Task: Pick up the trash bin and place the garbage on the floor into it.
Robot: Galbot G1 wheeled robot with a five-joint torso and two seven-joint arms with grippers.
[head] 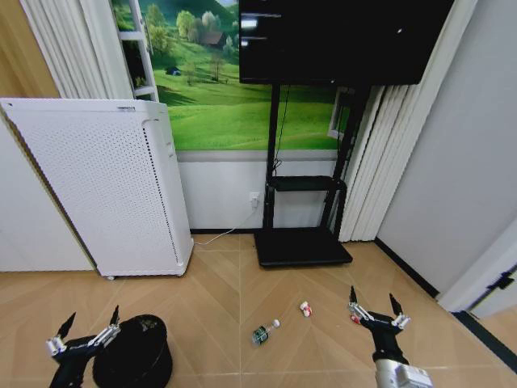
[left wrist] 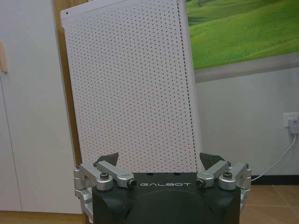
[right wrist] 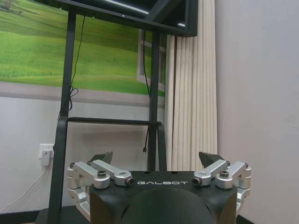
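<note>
**Bin sits right by the left arm, litter is over on the right**

Wood herringbone floor [head: 218, 299], green meadow mural on the back wall, a white perforated appliance [head: 105, 186] on the left and a black TV stand [head: 303, 218] in the middle. Nothing's been picked up yet, as far as I can tell.

The bin [head: 133, 356] stands upright on the floor at the robot's lower left, rim facing up. The left gripper [head: 85, 333] hovers just beside it, slightly to its outer side, jaws spread wide and empty. So that's clearly the nearer arm for the bin, and the grab is basically a short move inward and down onto the rim.

The right gripper [head: 374, 309] is also spread open with nothing in it, hanging out front on the right. The green-and-white piece [head: 263, 331] lies on the floor between the two arms, long axis slanted, closer to the right side. A red-and-white piece [head: 306, 308] sits near it, and another red bit [head: 355, 318] shows just beside the right jaws.
</note>
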